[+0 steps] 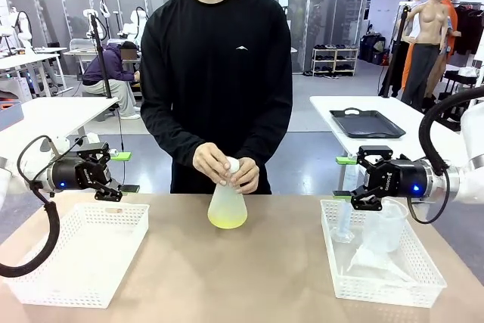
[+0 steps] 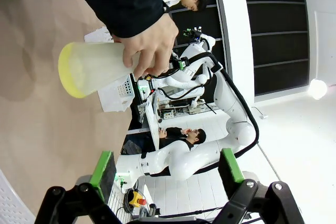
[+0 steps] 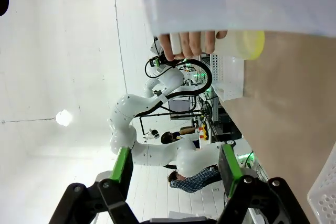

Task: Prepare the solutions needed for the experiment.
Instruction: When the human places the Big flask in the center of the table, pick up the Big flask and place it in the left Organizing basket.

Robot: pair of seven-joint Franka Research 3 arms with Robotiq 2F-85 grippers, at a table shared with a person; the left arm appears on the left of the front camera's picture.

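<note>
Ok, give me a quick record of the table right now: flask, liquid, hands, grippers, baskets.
flask: translucent conical plastic flask, at the table's middle
solution: shallow pale yellow-green liquid in its bottom
person: hands around the flask's neck
left gripper: open, holding nothing, above the left white mesh basket
right gripper: open, holding nothing, above the right white mesh basket
right basket contents: clear plastic beaker, other clear labware

Mid-frame on table [image 1: 249, 277]: flask [image 1: 228, 203], solutions [image 1: 228, 221] in its base, person's hands [image 1: 212, 164] around its neck. Lower left: left basket [image 1: 68, 302], left gripper [image 1: 125, 172] above. Lower right: right basket [image 1: 393, 294] holding beaker [image 1: 386, 226], right gripper [image 1: 344, 178] above.
</note>
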